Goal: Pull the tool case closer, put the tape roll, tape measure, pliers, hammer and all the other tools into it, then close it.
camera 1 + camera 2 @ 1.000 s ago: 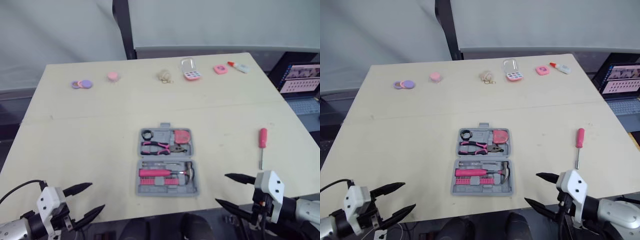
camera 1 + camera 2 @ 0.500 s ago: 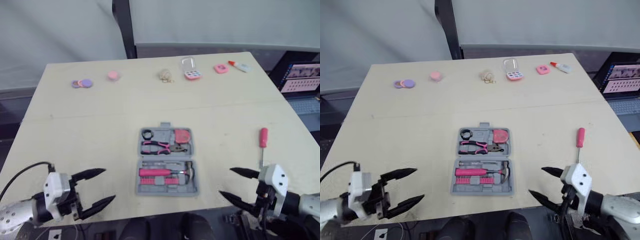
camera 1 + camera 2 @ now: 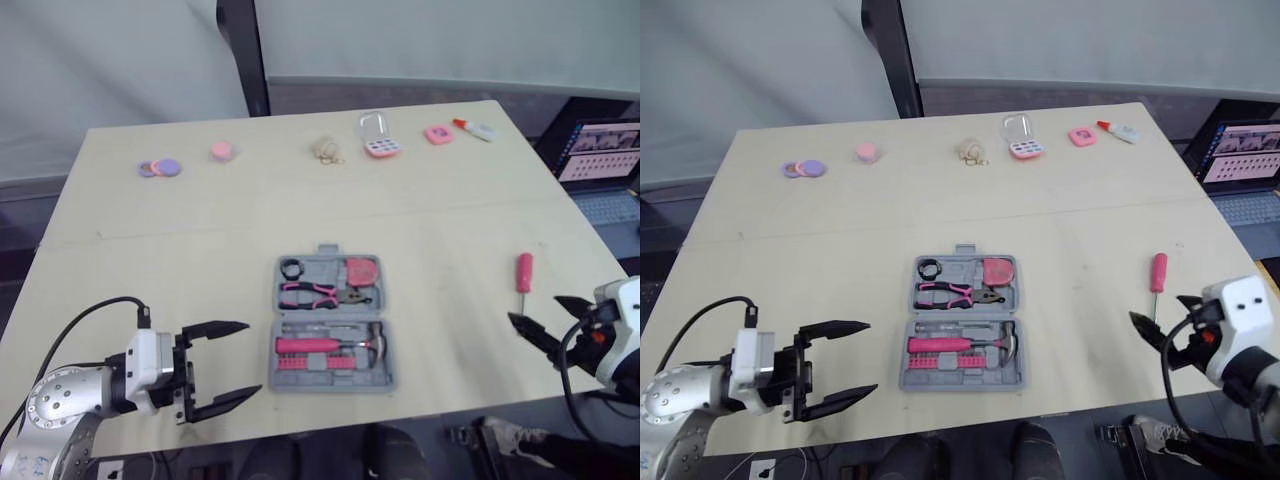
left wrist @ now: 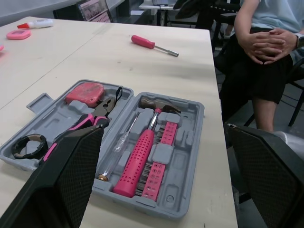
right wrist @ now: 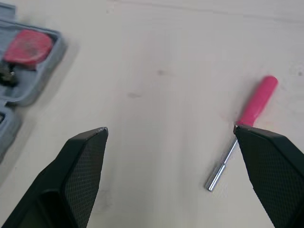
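Grey plastic tool case [image 3: 385, 375] lies open and flat at the centre of the head view, on a pale wooden tabletop [image 3: 180, 260], a little way in from its bottom edge. Its upper half holds a black tape roll [image 3: 293, 268] at the left, a pink tape measure [image 3: 363, 270] at the right, and pink-handled pliers [image 3: 320, 293] below them. Its lower half holds a pink-handled hammer [image 3: 330, 346] lying sideways, with a thin tool above it and a pink strip of bits [image 3: 315, 362] below it.

One pink-handled screwdriver [image 3: 523, 277] lies on the tabletop at the right of the frame, well apart from the case, with its metal shaft pointing toward the bottom edge.

At the lower left, the left gripper [image 3: 250, 358] hovers just beside the case's lower half, its jaws wide apart and pointing at the case. At the lower right, the right gripper [image 3: 533, 308] sits near the screwdriver's shaft tip, its jaws also apart and touching nothing.

Along the top edge of the tabletop sit small items in a row: purple and pink discs [image 3: 160, 168], a pink round piece [image 3: 222, 151], a beige lump [image 3: 327, 150], a clear and pink box [image 3: 378, 137], a pink square [image 3: 438, 134] and a glue tube [image 3: 478, 130]. An open laptop [image 3: 598, 155] shows at the right edge. In the left wrist view a seated person with clasped hands [image 4: 266, 45] sits past the tabletop's end.
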### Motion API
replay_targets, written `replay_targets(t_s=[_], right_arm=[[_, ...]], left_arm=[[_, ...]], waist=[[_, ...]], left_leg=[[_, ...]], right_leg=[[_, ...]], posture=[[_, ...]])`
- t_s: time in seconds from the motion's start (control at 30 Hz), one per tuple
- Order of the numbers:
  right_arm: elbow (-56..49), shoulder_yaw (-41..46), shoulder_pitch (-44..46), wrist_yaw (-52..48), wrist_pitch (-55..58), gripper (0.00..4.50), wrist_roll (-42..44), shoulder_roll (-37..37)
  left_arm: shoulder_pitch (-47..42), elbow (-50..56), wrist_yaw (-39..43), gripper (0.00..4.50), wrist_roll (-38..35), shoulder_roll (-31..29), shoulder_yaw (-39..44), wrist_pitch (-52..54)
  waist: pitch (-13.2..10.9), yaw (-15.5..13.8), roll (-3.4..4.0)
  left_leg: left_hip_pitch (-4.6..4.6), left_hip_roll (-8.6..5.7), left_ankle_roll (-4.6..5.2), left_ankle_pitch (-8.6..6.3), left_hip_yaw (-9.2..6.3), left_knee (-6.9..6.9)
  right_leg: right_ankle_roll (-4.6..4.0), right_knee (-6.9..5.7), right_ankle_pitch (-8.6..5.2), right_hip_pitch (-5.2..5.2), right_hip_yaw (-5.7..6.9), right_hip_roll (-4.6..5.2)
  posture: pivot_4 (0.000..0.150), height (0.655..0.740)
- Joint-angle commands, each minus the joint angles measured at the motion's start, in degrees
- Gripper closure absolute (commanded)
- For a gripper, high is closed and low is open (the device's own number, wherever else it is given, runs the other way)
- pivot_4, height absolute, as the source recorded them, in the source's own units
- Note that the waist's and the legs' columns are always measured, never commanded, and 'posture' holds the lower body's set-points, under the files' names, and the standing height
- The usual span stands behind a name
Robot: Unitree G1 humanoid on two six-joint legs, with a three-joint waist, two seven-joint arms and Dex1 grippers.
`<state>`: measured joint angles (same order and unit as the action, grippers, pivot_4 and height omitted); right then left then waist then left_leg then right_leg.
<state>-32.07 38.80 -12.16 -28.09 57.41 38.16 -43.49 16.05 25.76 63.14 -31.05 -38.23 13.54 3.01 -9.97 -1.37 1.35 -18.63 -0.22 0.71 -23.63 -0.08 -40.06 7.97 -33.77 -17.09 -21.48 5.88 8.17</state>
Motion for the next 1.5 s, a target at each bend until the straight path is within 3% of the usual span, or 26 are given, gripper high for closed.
replay_targets(t_s=[0.03,0.37,0.67,0.93,1.5], right_arm=[[5.38,-1.88,9.22,6.88,11.5,0.0,0.23,-2.7],[30.75,-11.13,39.53,17.33,22.57,0.0,-8.98,-2.73],[56.32,-21.17,56.99,17.18,20.74,0.0,-17.95,-3.68],[69.1,-23.47,61.94,16.57,14.66,0.0,-21.97,-1.15],[81.94,-25.72,64.81,14.89,4.26,0.0,-26.02,2.12]], left_arm=[[-0.77,0.53,-0.92,0.02,0.1,0.34,-0.7,-0.46],[0.98,2.74,-3.6,0.02,1.53,0.89,-1.36,-1.0],[4.26,5.59,-6.62,0.02,2.87,1.44,-0.93,-1.46],[6.05,7.27,-8.47,0.02,3.5,1.51,-0.9,-1.46],[4.88,7.57,-9.83,0.02,3.94,0.56,-0.56,-0.59]], waist=[[-0.05,0.07,0.09],[-0.1,0.76,0.25],[-0.1,1.48,0.24],[-0.1,1.61,0.24],[-0.11,1.73,0.25]], left_leg=[[0.01,-0.01,0.01,0.0,0.03,-0.03],[-0.5,-0.08,-0.02,0.06,0.06,-0.08],[-0.69,-0.08,-0.03,0.1,0.69,-0.11],[-0.83,-0.06,-0.13,0.17,0.81,-0.11],[-0.84,0.0,-0.19,0.22,0.8,-0.11]], right_leg=[[0.0,-0.03,0.0,0.0,-0.03,0.02],[0.07,-0.09,0.04,-0.51,0.08,-0.05],[0.15,-0.16,0.08,-0.75,0.09,-0.07],[0.16,-0.26,0.09,-0.95,0.07,-0.08],[0.16,-0.28,0.09,-0.97,0.07,-0.16]], posture=[[0.15,0.74],[0.15,0.74],[0.15,0.74],[0.15,0.74],[0.15,0.74]])
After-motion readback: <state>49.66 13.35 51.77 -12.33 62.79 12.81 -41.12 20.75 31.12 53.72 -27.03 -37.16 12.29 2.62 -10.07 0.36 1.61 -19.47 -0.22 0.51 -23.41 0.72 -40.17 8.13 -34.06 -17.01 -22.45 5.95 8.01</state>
